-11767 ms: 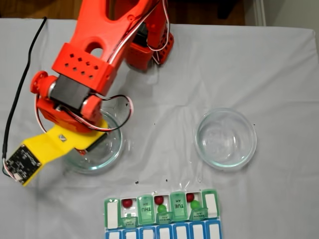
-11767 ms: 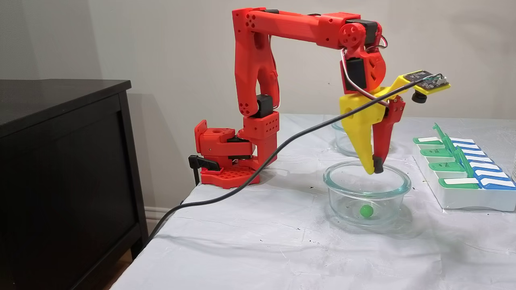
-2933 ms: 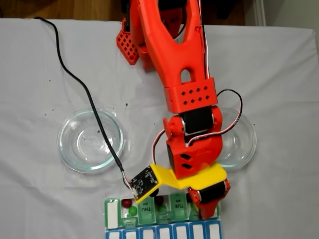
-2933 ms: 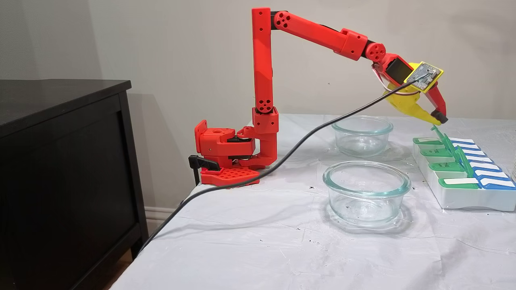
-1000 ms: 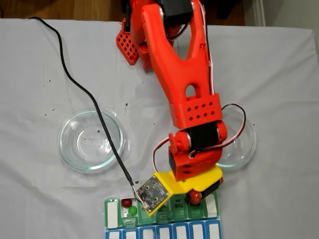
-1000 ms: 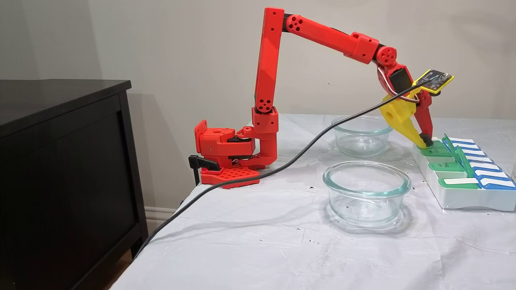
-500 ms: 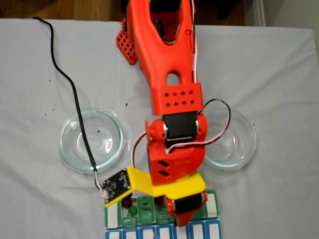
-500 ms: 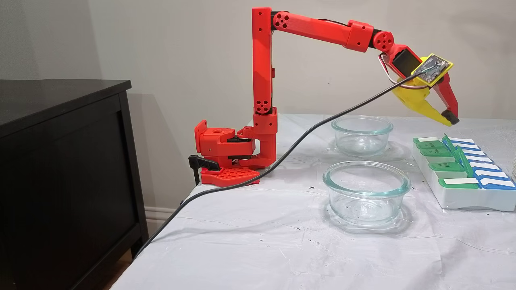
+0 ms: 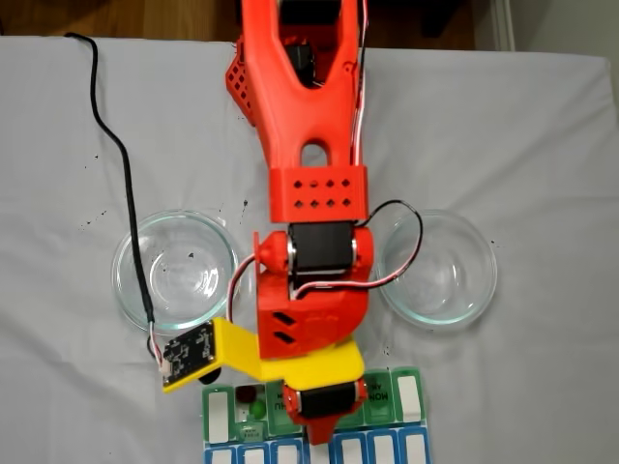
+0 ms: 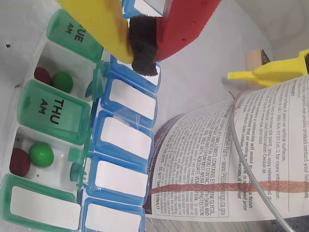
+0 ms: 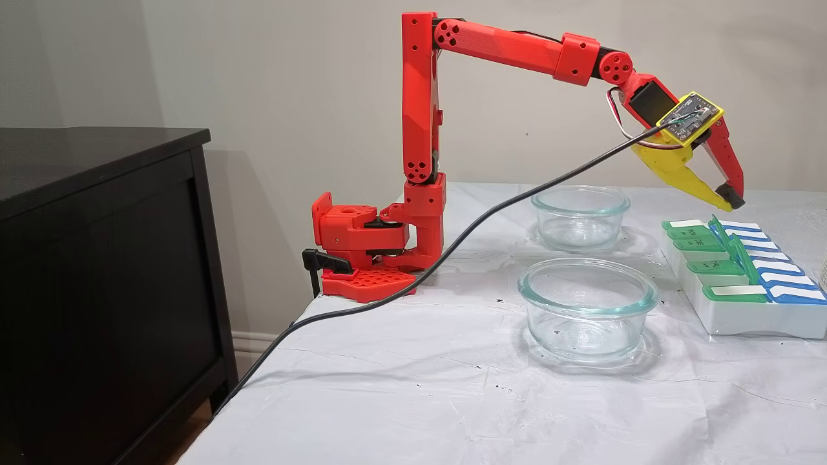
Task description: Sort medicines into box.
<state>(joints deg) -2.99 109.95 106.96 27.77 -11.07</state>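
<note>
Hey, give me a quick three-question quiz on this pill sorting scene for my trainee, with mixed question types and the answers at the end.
1. True or false: the gripper sits inside a glass dish.
2. In the wrist view, what lies beside the green ball in its compartment? A) a dark red ball B) another green ball C) nothing
3. Fill in: the shut green lid next to that compartment reads ___ AM.

Key: 1 false; 2 A; 3 THU.

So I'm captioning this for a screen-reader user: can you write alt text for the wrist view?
A shut yellow-and-red gripper hovers over the pill organizer, above its blue row. Two open green compartments each hold a red ball and a green ball. A printed label fills the right side.
</note>
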